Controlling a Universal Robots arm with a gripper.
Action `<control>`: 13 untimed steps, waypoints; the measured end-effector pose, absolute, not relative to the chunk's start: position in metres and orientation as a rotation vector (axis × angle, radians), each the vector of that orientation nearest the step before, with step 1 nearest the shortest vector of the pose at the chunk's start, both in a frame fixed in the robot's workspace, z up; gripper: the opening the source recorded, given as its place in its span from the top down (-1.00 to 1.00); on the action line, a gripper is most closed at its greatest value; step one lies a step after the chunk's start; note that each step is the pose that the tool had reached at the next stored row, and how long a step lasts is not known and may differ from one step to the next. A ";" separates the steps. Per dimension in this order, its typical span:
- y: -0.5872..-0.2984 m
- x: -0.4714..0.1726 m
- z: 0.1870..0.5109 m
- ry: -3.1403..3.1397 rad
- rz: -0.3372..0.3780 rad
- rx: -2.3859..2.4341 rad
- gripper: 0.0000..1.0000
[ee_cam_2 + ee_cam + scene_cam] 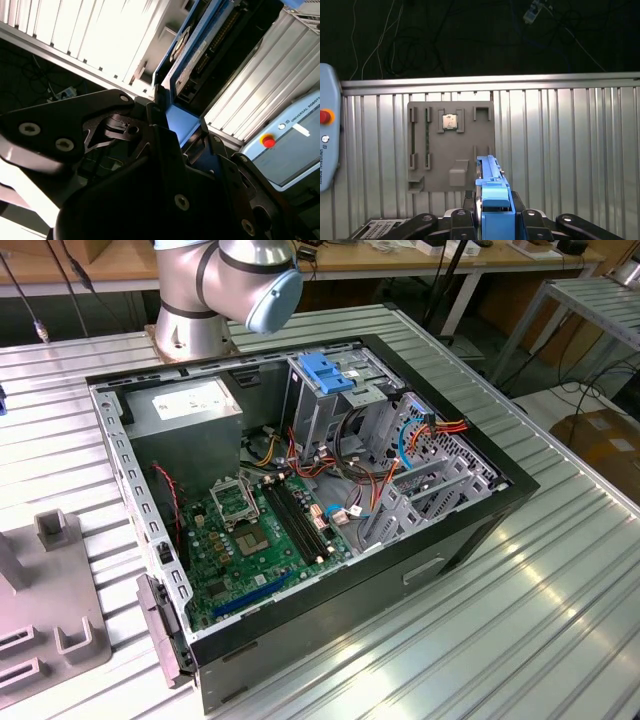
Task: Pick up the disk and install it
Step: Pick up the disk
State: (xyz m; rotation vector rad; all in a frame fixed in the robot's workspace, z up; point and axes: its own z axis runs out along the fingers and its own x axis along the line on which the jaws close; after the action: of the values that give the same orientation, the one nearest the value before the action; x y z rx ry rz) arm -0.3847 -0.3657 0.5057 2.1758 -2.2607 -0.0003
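My claw [495, 216] is clamped on the disk [491, 177] at its blue-railed edges — stiff, fairly heavy, shock-sensitive, I judge — a firm edge hold suits.

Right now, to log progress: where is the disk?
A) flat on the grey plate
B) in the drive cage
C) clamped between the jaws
C: in both wrist views the disk stands edge-on, its blue rail gripped between the jaws.
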 end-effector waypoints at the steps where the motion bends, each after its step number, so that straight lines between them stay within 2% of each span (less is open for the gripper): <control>1: -0.366 -0.384 0.506 -2.261 0.000 2.176 0.26; 13: -0.366 -0.374 0.506 -2.261 0.000 2.176 0.26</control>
State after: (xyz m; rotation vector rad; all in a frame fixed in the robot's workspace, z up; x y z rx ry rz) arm -0.3736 -0.3657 0.5057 2.1759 -2.2607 -0.0003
